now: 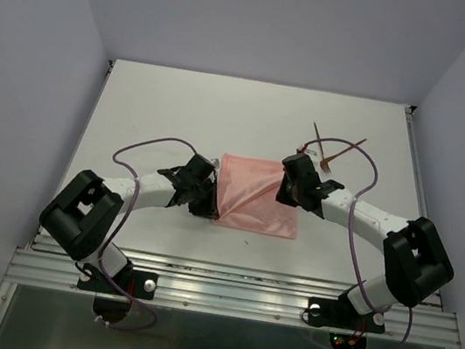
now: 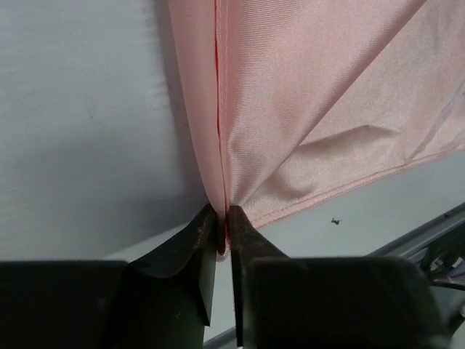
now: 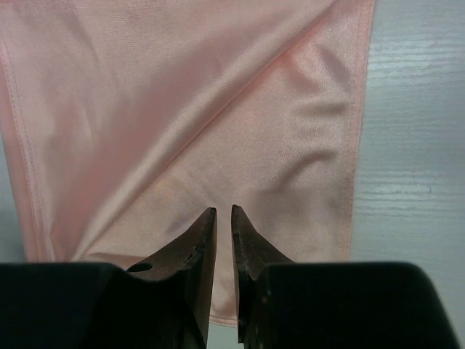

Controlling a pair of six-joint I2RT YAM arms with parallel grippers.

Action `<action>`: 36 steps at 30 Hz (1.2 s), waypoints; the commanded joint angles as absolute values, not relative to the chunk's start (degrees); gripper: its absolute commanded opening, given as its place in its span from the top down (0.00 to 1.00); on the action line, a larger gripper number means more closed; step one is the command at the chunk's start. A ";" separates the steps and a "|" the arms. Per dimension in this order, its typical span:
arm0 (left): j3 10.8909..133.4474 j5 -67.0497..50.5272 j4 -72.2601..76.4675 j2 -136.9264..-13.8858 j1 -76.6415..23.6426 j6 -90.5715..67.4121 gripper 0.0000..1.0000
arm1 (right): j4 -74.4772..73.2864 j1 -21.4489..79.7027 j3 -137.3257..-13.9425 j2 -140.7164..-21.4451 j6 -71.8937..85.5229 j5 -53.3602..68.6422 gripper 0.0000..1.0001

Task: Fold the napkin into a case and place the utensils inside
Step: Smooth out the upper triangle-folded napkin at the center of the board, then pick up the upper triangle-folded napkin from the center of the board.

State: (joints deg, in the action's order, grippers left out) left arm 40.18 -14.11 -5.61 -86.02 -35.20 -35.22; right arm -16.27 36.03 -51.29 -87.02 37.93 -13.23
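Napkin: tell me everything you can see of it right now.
The napkin is thin, slightly shiny salmon-pink cloth with a stitched hem, roughly rectangular, lying on the table. Its near-left corner is pinched in the left end effector, raising a taut diagonal ridge. The right end effector is over the right-middle part, jaws almost shut; grip unclear.

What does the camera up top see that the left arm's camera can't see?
Only the top view shows both whole arms, the right claw at the right side of the napkin, and the utensils lying apart from it, farther back. Only the left wrist view shows close up that the left claw is shut on the napkin's edge, folds fanning from the pinch. Both show the pink napkin, the white table and the left claw.
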 commanded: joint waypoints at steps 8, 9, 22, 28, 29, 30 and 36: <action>40.95 -17.32 -7.11 -78.05 -37.79 -36.04 0.30 | -17.49 35.24 -52.73 -85.87 35.16 -14.33 0.64; 41.65 -16.36 -7.90 -76.74 -37.36 -35.17 0.30 | -17.75 35.24 -53.26 -86.04 34.98 -14.24 0.61; 51.76 -10.02 -20.74 -71.36 -12.50 -25.05 0.31 | -22.49 49.81 -71.07 -96.49 32.43 -18.88 0.46; 52.30 -10.98 -20.66 -71.11 -5.02 -25.31 0.31 | -28.65 56.51 -81.82 -108.53 31.29 -22.41 0.44; 52.21 -11.16 -20.57 -71.02 -4.57 -25.40 0.31 | -29.96 57.64 -83.74 -109.68 31.29 -22.76 0.41; 52.03 -11.16 -20.48 -70.93 -4.31 -25.57 0.31 | -30.41 57.66 -84.54 -111.51 31.46 -23.20 0.41; 51.07 -10.28 -18.81 -70.14 -3.69 -26.80 0.31 | -32.69 58.89 -88.06 -116.89 31.99 -22.76 0.41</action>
State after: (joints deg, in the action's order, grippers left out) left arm 50.94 -10.96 -19.64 -72.44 -4.01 -26.85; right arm -29.65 58.96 -84.38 -115.07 31.92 -20.56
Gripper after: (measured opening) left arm 0.694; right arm 0.598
